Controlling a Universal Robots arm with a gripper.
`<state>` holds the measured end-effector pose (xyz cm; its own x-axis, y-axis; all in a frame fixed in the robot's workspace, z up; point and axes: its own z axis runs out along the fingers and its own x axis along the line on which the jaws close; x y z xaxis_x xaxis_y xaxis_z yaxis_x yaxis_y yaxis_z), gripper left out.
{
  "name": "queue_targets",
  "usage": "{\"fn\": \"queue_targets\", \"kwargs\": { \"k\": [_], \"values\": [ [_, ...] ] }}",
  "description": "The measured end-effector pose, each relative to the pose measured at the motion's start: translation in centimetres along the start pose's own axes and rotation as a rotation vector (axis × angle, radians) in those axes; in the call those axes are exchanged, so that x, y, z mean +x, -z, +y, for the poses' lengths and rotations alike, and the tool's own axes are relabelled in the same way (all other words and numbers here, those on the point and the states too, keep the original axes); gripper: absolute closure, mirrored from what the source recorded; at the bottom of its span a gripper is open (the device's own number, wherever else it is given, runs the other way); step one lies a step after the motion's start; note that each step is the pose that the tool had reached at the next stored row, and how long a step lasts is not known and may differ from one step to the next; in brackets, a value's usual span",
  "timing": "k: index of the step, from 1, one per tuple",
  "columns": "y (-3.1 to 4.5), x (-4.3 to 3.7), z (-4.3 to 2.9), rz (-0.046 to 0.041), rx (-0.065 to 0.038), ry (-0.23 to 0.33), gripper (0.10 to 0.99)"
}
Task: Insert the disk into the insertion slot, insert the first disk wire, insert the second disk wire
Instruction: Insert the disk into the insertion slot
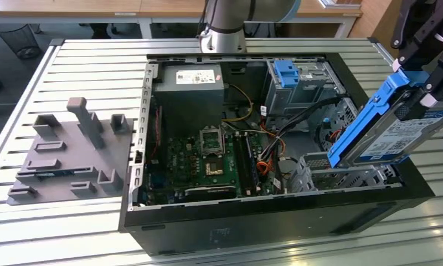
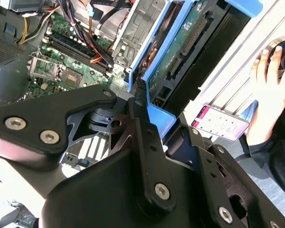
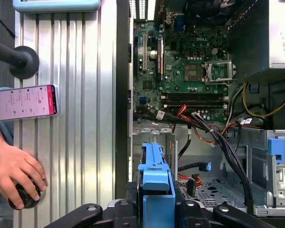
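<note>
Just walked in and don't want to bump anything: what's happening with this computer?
The end effector grips the blue-framed disk, tilted over the open computer case, its lower end close to the insertion slot, not seated. A person's hand rests on a dark knob beside a phone.
</note>
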<state>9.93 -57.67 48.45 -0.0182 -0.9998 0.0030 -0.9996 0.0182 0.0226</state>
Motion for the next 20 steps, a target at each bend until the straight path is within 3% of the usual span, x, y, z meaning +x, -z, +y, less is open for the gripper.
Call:
{"fn": "queue_targets", "kwargs": {
  "k": [8, 20],
  "values": [
    [-0.32, -0.33, 0.29, -0.0003, 0.013, 0.0, 0.722],
    [-0.75, -0.4, 0.79, -0.0002, 0.014, 0.0, 0.722]
  ]
}}
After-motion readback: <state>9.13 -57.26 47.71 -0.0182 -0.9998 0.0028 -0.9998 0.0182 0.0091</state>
